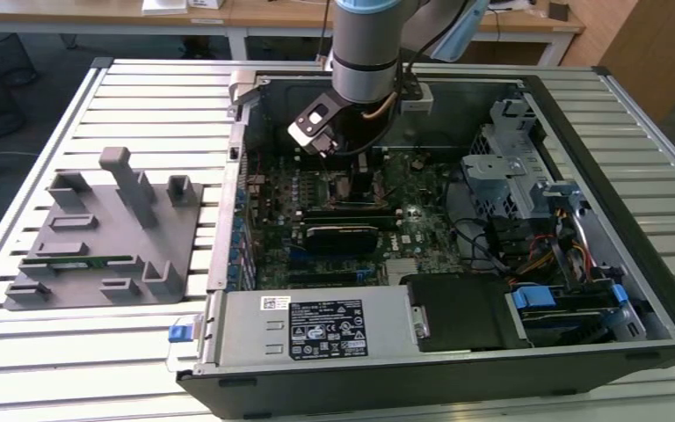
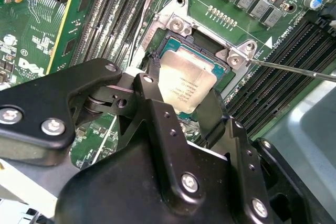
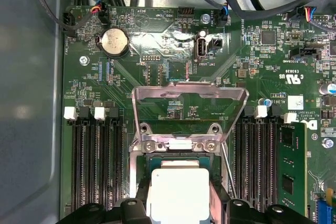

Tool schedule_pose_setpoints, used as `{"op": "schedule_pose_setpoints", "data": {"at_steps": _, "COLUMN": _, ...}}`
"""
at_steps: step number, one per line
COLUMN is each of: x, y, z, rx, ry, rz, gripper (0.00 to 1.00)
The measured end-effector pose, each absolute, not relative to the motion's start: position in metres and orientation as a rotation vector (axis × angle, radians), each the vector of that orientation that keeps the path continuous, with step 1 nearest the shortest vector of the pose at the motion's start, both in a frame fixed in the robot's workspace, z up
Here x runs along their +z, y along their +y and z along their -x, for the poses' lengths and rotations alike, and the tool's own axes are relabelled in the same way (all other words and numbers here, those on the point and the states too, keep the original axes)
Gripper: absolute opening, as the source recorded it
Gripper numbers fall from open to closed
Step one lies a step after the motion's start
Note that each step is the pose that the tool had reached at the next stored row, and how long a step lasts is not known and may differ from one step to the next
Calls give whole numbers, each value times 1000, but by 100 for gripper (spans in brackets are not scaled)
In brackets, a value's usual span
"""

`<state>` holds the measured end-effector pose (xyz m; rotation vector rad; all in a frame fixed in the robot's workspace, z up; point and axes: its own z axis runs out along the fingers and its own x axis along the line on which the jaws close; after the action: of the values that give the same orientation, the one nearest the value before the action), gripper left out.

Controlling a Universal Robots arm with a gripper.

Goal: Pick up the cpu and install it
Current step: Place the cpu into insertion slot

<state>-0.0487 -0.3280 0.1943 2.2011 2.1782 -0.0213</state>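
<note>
Tool [image 2: 182, 83] clenched on cpu [image 2: 187, 80], held flat, plate up, edges square with open socket [image 2: 176, 23].

Silvery cpu [image 3: 177, 192] gripped between black jaws at open socket [image 3: 173, 157], raised load plate [image 3: 189, 98], memory slots [image 3: 94, 166] either side

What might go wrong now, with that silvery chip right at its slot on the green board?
The pincer grips the cpu at the open socket. If the chip sits slightly tilted or turned, pressing down could damage the socket. The raised metal frame and the thin lever stand close by, so the fingers might knock them on the way out. An uneven release might drag the chip askew.
</note>
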Motion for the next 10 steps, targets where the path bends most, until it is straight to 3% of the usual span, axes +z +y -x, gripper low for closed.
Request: {"op": "schedule_pose_setpoints", "data": {"at_steps": 10, "x": 194, "y": -328, "z": 49, "rx": -21, "ry": 2178, "rz": -2201, "gripper": 53}}
